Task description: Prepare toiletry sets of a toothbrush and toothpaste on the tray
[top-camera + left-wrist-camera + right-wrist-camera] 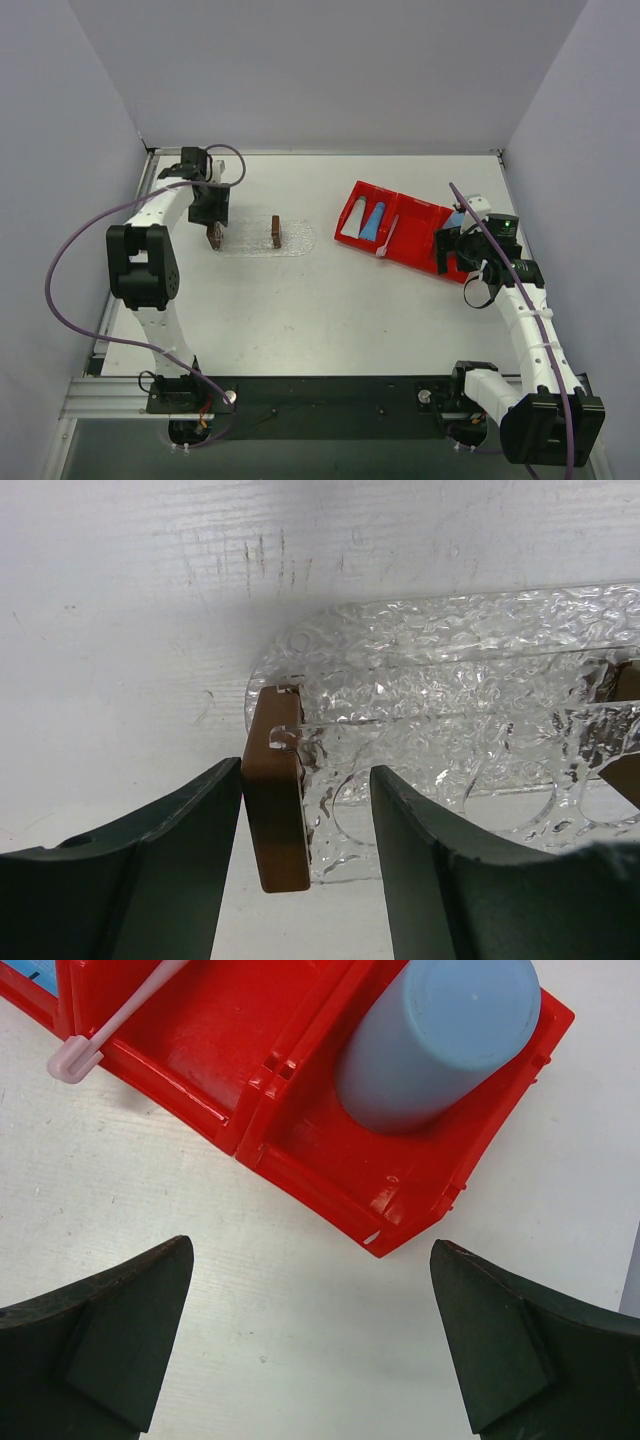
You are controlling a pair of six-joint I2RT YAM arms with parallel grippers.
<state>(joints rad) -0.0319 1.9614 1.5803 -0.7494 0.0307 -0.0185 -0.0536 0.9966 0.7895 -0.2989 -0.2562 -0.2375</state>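
Observation:
The clear bumpy tray [295, 241] lies on the table at the back left, and in the left wrist view the tray [450, 670] fills the upper right. My left gripper [212, 226] stands open at its left end. There the left gripper [305, 772] straddles a brown block [275, 800], which sits close to the left finger with a gap to the right finger. Both toothpaste tubes, blue [373, 220] and white-grey [353, 222], lie in the red bin [420, 248]. The toothbrush [388, 237] leans over the bin's near wall, and the same toothbrush [120, 1015] shows at the top left of the right wrist view. My right gripper [447, 252] is wide open and empty near the bin's right corner.
A second brown block [276, 231] stands across the tray's middle. A round blue cup [440, 1035] lies in the bin's right compartment [330, 1175]. The right gripper [310, 1350] hovers over bare white table just in front of it. Grey walls enclose the table on three sides.

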